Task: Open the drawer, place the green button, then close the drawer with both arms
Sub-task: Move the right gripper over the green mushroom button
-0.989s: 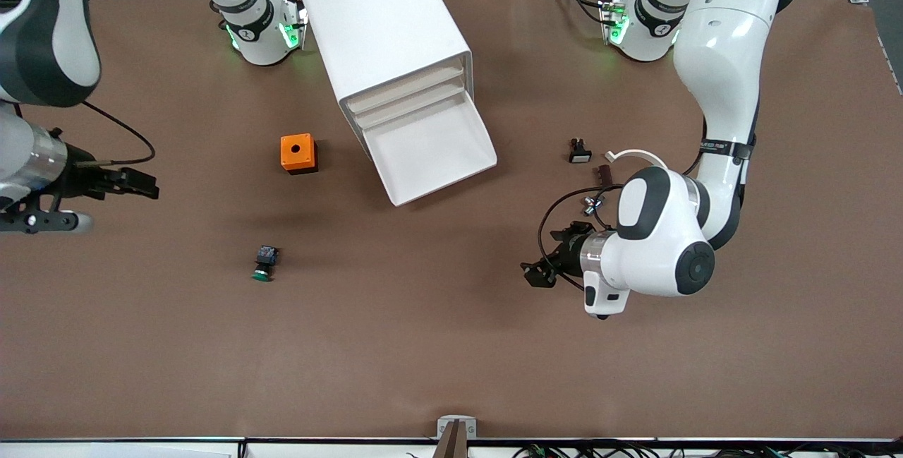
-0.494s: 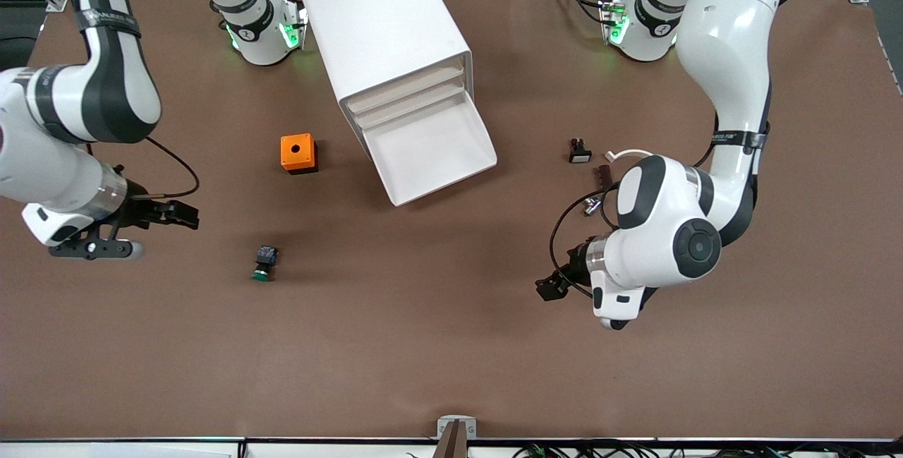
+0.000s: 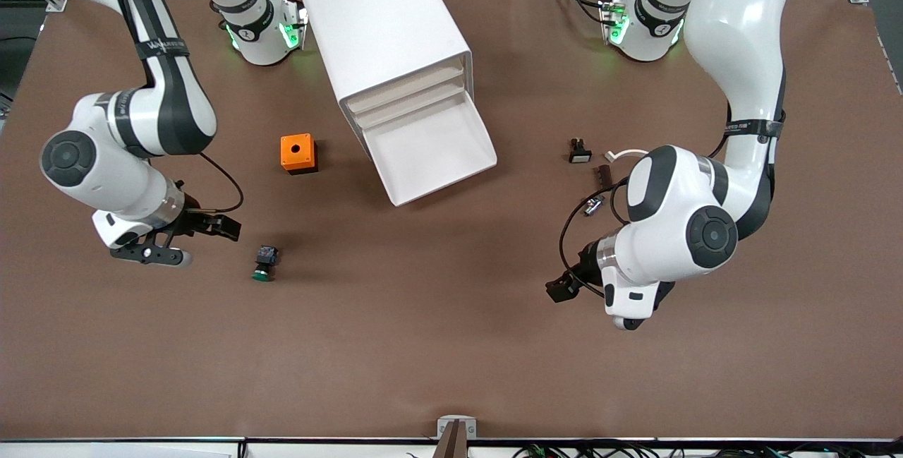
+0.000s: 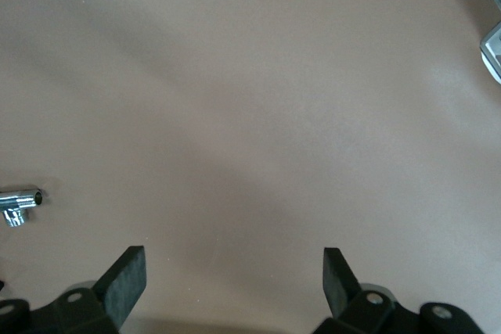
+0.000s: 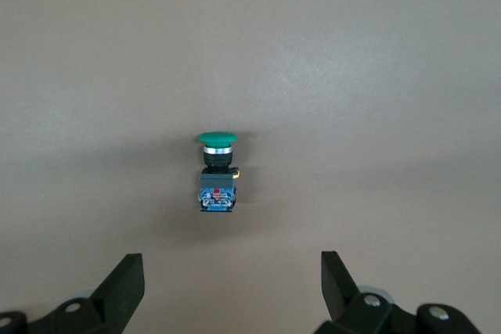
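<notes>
Front view: the brown surface [image 3: 451, 345] carries everything. The white cabinet [image 3: 384, 27] stands between the two arm bases, and its lowest drawer [image 3: 430, 151] is pulled out, the tray bare inside; the drawers above it are pushed in.

The left arm [image 3: 734, 56] reaches down from its base and folds back, so that the left gripper [image 3: 562, 288] hangs over bare surface toward the left arm's end, well apart from the drawer. In the left wrist view its fingers [image 4: 125, 283] stand wide apart with nothing between them; a small chrome piece [image 4: 19, 202] lies off to one side of them.

The right arm [image 3: 141, 112] bends down toward its own end of the surface, and the right gripper [image 3: 219, 226] is just beside the button [image 3: 264, 263]. In the right wrist view the right gripper's fingers [image 5: 124, 287] are spread wide and hold nothing, and the button lies on its side on the surface ahead of the fingertips, centred on the gap between them but not yet within it, green cap pointing away from the fingers.

The orange box [image 3: 298, 153] sits near the cabinet, farther from the front camera than the button. A black piece with a white face [image 3: 579, 151] and a dark bar [image 3: 604, 174] lie near the left arm's elbow.
</notes>
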Robot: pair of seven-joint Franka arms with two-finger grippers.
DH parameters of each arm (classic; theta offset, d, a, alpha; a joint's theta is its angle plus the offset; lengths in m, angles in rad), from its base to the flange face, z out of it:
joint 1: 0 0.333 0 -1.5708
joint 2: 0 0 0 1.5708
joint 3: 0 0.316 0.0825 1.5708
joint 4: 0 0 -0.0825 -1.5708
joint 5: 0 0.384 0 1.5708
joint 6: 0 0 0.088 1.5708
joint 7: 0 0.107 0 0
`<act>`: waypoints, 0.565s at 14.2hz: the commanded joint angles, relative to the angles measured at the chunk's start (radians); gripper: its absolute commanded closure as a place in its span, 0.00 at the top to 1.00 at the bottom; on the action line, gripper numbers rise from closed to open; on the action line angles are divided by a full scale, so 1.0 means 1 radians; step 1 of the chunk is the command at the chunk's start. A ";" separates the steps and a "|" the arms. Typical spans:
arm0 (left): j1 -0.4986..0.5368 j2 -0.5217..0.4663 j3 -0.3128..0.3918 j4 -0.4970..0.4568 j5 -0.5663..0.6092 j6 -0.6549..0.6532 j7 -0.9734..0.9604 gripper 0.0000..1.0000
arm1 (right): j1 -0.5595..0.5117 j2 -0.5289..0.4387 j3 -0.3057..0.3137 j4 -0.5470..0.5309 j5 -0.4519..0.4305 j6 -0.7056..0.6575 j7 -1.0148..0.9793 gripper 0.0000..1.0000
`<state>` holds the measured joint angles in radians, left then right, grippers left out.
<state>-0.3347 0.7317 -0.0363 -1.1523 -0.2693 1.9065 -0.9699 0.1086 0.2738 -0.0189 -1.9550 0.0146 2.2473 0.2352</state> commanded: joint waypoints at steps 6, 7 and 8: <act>-0.014 -0.026 -0.002 -0.046 0.056 0.008 -0.004 0.99 | 0.074 0.113 -0.003 -0.055 0.002 0.153 0.165 1.00; -0.014 -0.026 -0.002 -0.046 0.056 0.008 -0.004 0.99 | 0.074 0.126 -0.003 -0.055 0.002 0.164 0.171 1.00; -0.014 -0.025 -0.002 -0.047 0.056 0.008 -0.004 0.99 | 0.074 0.137 -0.003 -0.055 0.002 0.167 0.173 1.00</act>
<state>-0.3444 0.7317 -0.0369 -1.1674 -0.2380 1.9065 -0.9699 0.1785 0.3955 -0.0183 -2.0052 0.0146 2.3961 0.3855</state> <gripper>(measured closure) 0.004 0.000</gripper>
